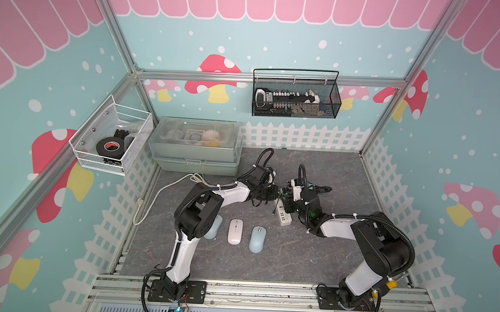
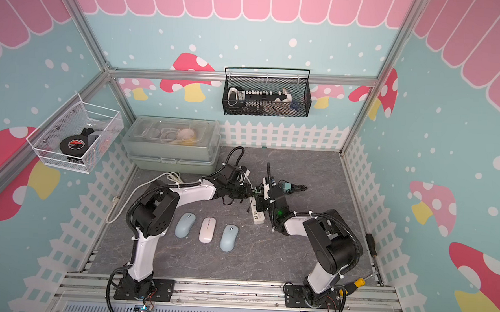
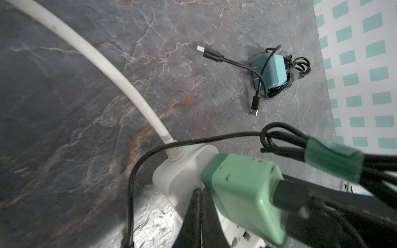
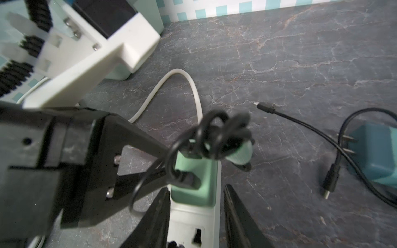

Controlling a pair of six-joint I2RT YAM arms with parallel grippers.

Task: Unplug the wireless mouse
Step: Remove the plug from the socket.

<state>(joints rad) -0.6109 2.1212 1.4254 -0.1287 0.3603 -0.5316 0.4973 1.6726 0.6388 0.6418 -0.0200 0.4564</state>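
Wireless mice (image 2: 207, 230): three in a row, left of power strip (image 2: 259, 214).
Left gripper (image 3: 200, 193): fingers pressed together, tips on power strip.
Green charger (image 3: 242, 189): plugged into power strip's cord end.
Right gripper (image 4: 195, 189): fingers spread, straddling power strip.

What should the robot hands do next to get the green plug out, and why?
Probably close the right gripper on the green charger: its jaws stand apart either side of it, while the shut left gripper seems to hold the power strip down.
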